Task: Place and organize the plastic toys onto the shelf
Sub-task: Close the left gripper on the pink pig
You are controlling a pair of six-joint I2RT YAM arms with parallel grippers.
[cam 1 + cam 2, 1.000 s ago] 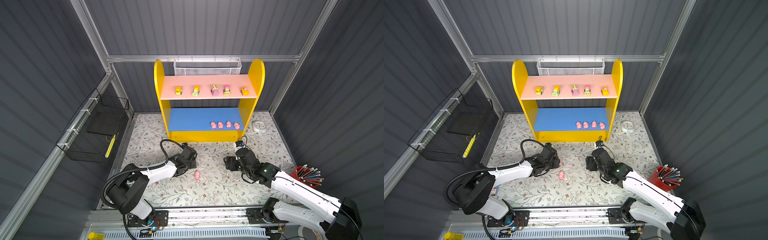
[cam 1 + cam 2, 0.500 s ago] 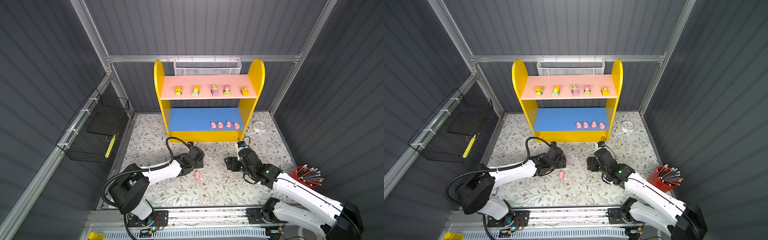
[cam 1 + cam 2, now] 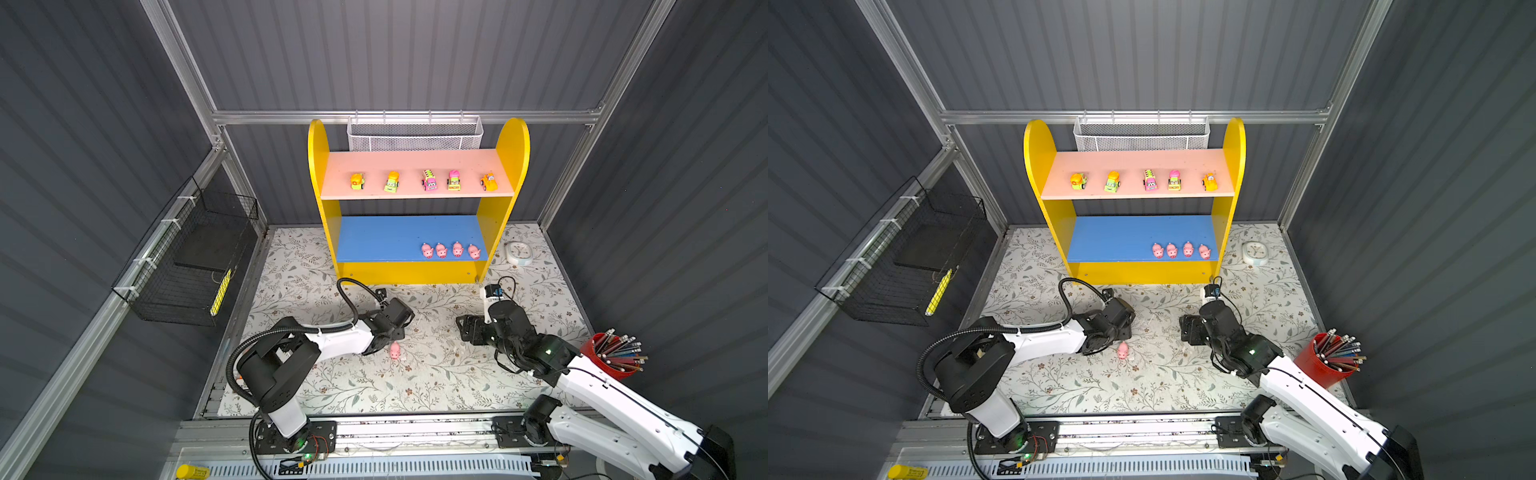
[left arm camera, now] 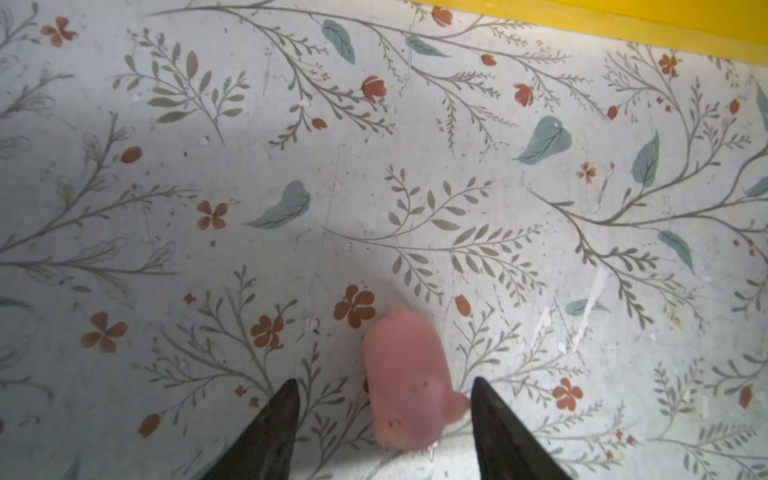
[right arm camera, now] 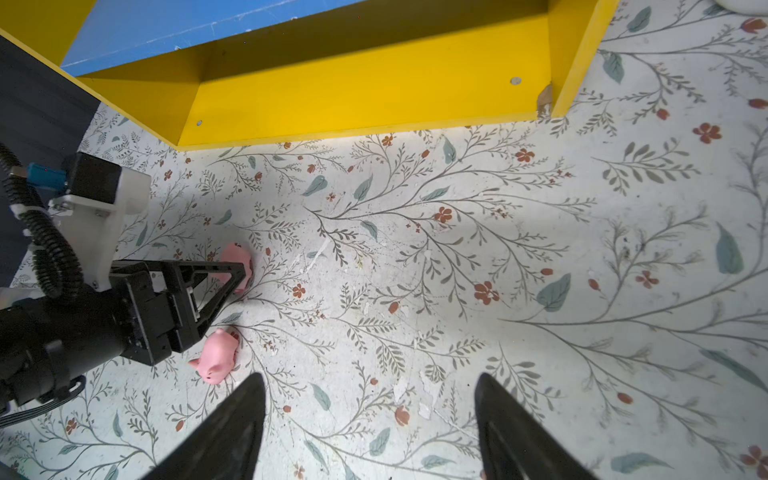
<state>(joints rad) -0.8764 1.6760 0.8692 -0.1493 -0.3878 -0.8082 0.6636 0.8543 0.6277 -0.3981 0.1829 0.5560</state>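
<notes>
The shelf [image 3: 505, 166] [image 3: 1225, 166] stands at the back in both top views. Several toy vehicles [image 3: 429, 180] line its pink board and several pink pigs [image 3: 449, 250] its blue board. My left gripper [image 4: 384, 381] [image 3: 397, 322] is open low over the mat. A pink pig [image 4: 407, 386] [image 5: 235, 252] lies between its fingers, against one finger and clear of the other. A second pig [image 3: 395, 350] [image 5: 218, 353] lies loose beside that gripper. My right gripper [image 5: 370, 376] [image 3: 463, 328] is open and empty, to the right of it.
A white clock [image 3: 518, 253] lies right of the shelf. A red cup of pencils [image 3: 611, 357] stands at the right edge. A black wire basket [image 3: 195, 266] hangs on the left wall and a white mesh basket [image 3: 415, 135] behind the shelf.
My left gripper has moved only slightly and now straddles a pig. The right gripper has hardly moved.
</notes>
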